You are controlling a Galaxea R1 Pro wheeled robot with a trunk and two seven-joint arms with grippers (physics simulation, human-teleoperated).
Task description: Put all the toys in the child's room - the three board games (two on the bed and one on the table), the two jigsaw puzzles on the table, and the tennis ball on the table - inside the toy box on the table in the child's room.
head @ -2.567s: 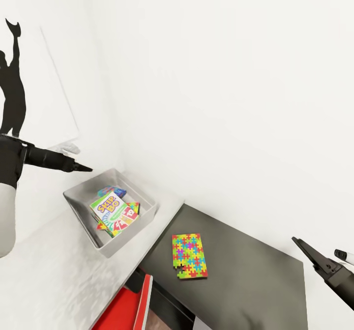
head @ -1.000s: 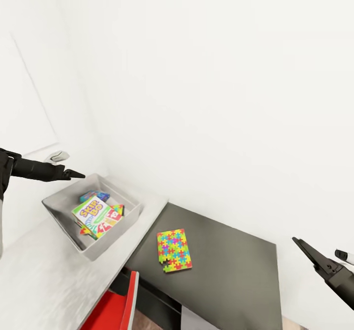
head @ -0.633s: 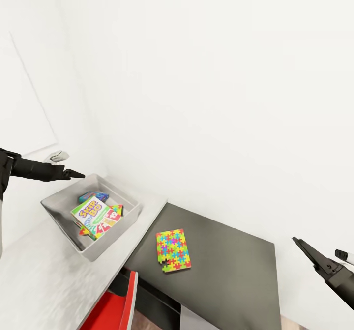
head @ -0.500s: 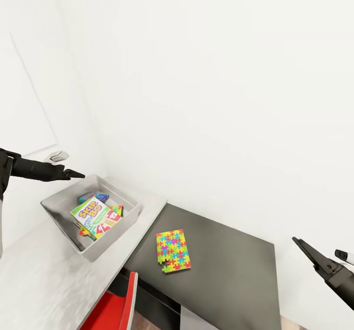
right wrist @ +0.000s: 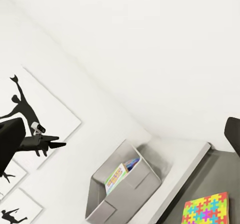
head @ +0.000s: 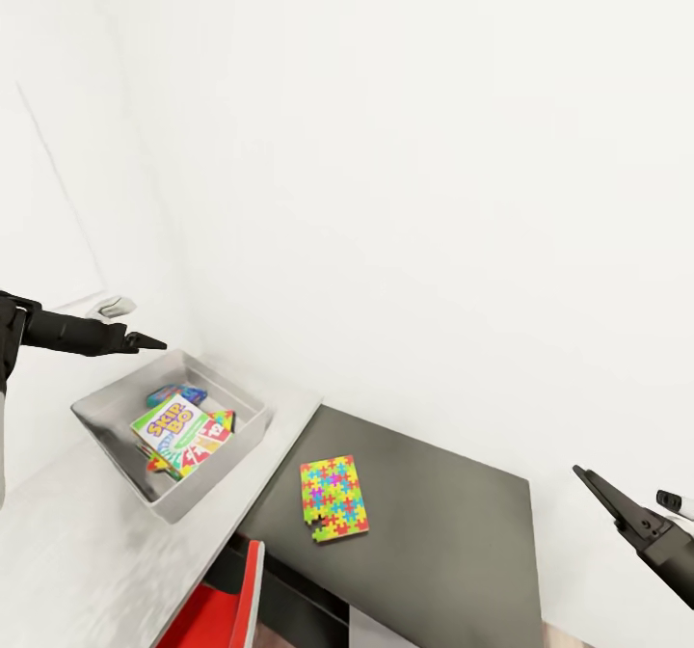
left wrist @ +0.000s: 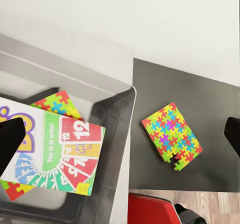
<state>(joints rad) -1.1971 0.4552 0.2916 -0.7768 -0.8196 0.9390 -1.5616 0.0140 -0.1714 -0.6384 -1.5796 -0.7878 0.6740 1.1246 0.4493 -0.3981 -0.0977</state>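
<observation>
1. Head view: the toy box (head: pixel 116 415) on the table (head: pixel 77 542) holds the SKIP-BO game (head: pixel 178 428); one jigsaw puzzle (head: pixel 333 498) lies outside, just beside the box on the dark end section. The left gripper (head: pixel 145 343) hovers above the box, the right gripper (head: pixel 600 494) well away; jaw spread unclear.
2. Left wrist view: fingers (left wrist: pixel 11 139) wide apart, empty. Descend squarely over the puzzle (left wrist: pixel 171 135).
3. Right wrist view: the box (right wrist: pixel 120 184) is far off; jaw state unclear.
</observation>
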